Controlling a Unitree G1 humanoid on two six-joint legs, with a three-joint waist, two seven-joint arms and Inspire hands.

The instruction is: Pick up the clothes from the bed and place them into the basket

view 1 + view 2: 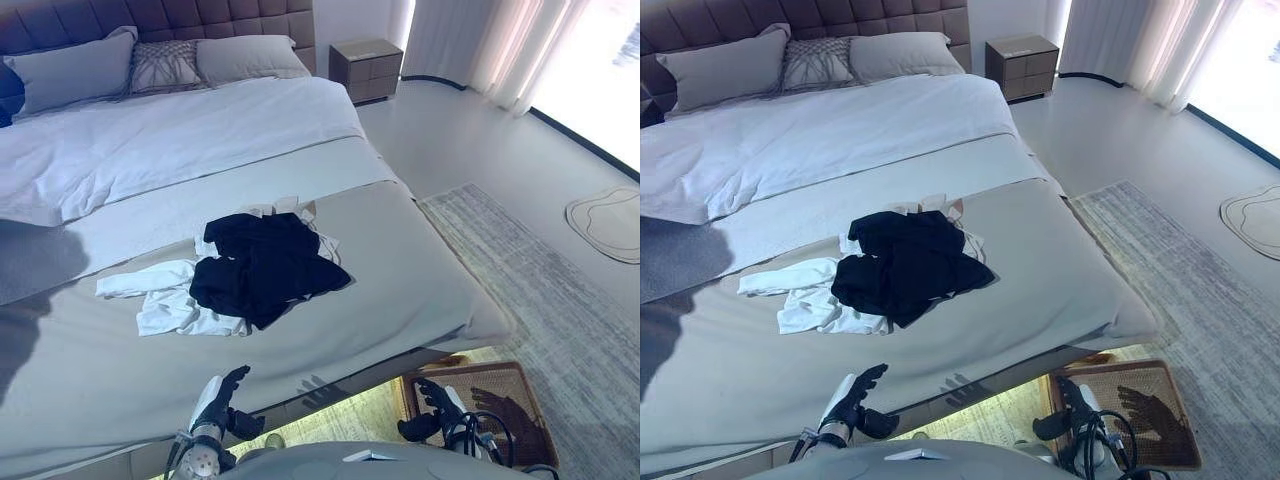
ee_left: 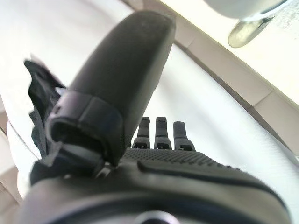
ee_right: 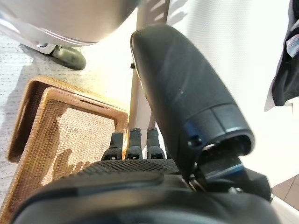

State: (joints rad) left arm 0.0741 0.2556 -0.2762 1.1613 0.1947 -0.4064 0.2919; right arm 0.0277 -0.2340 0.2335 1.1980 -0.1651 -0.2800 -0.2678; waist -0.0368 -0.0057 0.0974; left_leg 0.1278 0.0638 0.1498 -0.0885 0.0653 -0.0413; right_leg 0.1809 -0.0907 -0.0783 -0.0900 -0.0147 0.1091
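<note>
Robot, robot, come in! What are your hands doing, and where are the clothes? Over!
Left hand open, empty. Right hand open above basket. Black garment and white garment heaped on bed. Path clear.

No readable text, label, number or sign anywhere: none on the bed [image 1: 420, 290], none on the clothes [image 1: 265, 265], none on the basket [image 3: 56, 126].
</note>
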